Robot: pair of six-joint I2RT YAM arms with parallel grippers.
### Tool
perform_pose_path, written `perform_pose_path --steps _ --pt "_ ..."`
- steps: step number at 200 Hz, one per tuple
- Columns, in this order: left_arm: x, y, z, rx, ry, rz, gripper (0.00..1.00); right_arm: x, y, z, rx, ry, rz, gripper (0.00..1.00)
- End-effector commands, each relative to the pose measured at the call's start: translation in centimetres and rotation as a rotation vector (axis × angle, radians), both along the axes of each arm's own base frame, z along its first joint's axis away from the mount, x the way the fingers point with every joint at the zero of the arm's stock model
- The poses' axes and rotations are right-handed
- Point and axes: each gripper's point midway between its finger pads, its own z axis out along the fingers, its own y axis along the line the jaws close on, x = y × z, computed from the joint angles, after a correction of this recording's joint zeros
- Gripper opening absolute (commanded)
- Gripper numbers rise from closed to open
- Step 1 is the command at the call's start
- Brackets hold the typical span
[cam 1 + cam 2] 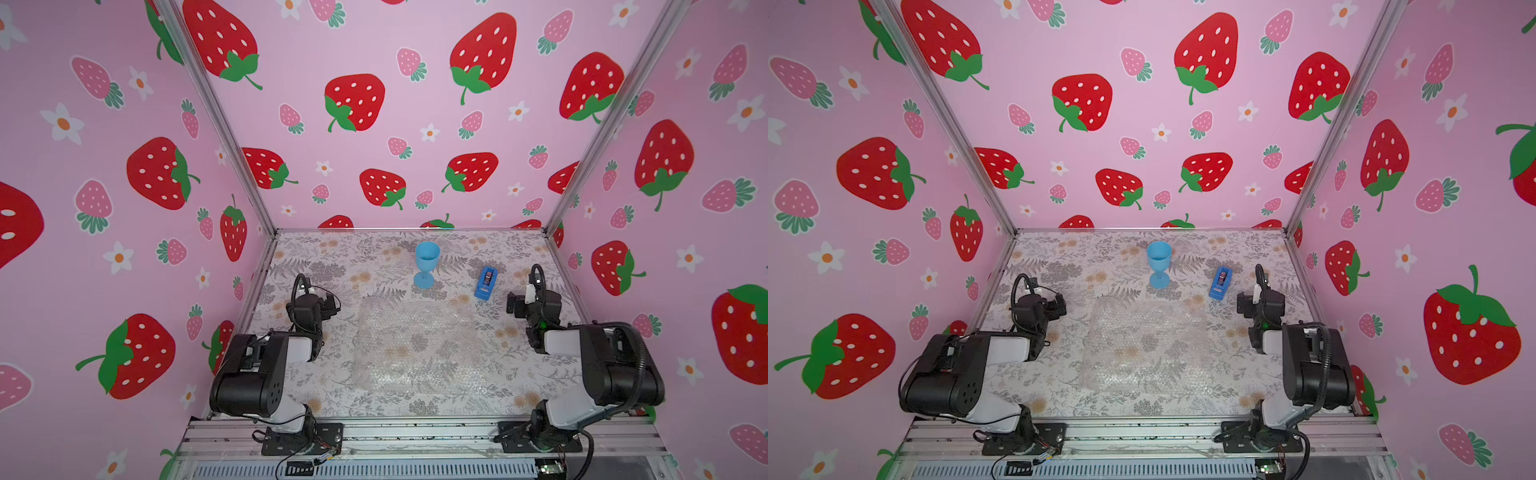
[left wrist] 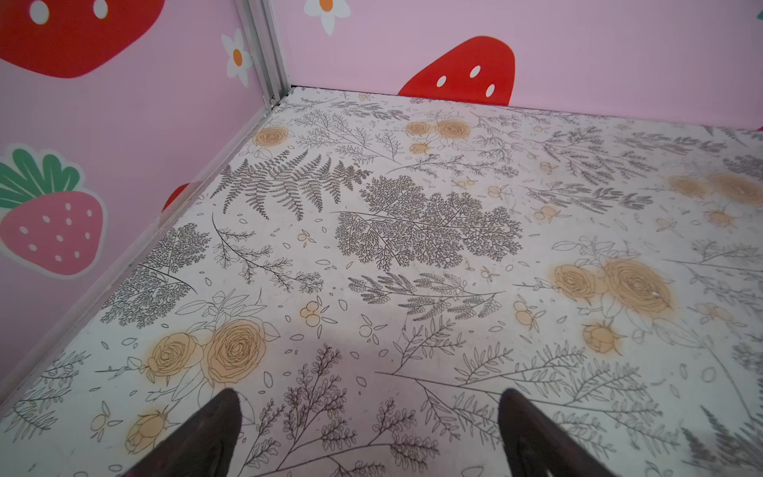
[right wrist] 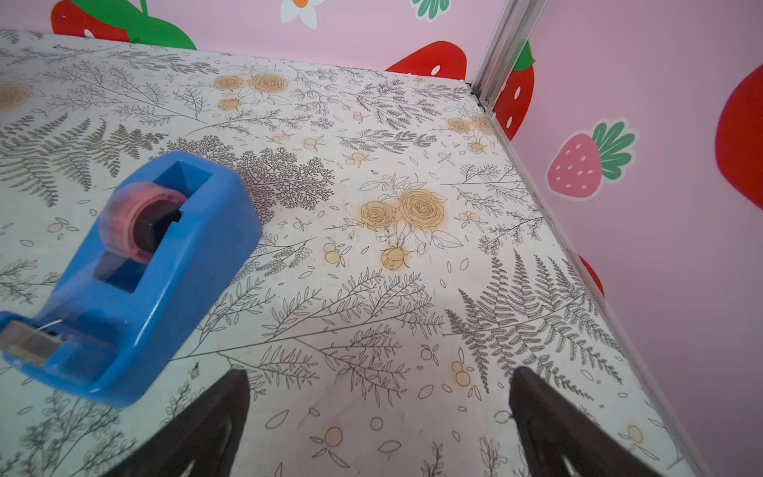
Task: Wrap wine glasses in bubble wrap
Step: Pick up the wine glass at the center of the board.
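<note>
A light-blue wine glass [image 1: 426, 263] [image 1: 1158, 264] stands upright near the back middle of the table in both top views. In front of it the clear bubble wrap [image 1: 415, 345] [image 1: 1144, 345] lies flat on the floral table. My left gripper [image 1: 328, 304] [image 1: 1057, 306] [image 2: 369, 398] rests left of the sheet, open and empty. My right gripper [image 1: 513, 305] [image 1: 1244, 302] [image 3: 377, 378] sits to the right of the sheet, open and empty. Neither wrist view shows the glass or the wrap.
A darker blue tape dispenser [image 1: 486, 282] [image 1: 1220, 283] [image 3: 136, 272] stands right of the glass, close to the right gripper. Pink strawberry walls [image 1: 374, 104] enclose the table on three sides. The aluminium rail [image 1: 415, 434] holds both arm bases at the front.
</note>
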Motion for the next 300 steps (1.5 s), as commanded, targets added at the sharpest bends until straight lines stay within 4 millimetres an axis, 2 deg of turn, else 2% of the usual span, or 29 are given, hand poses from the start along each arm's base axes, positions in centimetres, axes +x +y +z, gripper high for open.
perform_pose_path --steps 1,148,175,208,232,253,277,300 --pt "0.7 0.2 1.1 0.009 -0.038 0.014 0.99 0.3 0.3 0.3 -0.004 -0.009 0.011 0.99" --pt "0.5 0.2 1.4 0.011 -0.047 0.016 0.99 0.3 0.3 0.4 -0.004 -0.009 0.011 0.99" --pt "-0.1 0.3 3.3 0.009 -0.035 0.025 0.99 0.0 0.0 1.2 -0.001 -0.03 -0.01 0.99" --pt "-0.6 0.3 7.0 -0.004 -0.064 0.063 0.99 -1.3 -1.5 4.3 0.012 -0.015 -0.109 0.99" --pt "-0.6 -3.0 10.5 -0.056 -0.165 -0.035 0.99 -2.0 -1.3 8.0 0.086 -0.066 -0.127 0.99" --pt "-0.4 -8.0 13.0 -0.082 -0.208 -0.199 1.0 -3.0 -1.0 11.1 0.27 -0.115 -0.176 0.99" --pt "-0.9 -15.1 14.7 -0.065 -0.245 -0.437 0.99 -3.4 3.0 13.7 0.428 -0.127 0.016 0.99" --pt "-1.2 -20.0 14.8 -0.078 -0.233 -0.589 1.0 -3.7 6.2 14.2 0.559 -0.103 0.166 0.99"
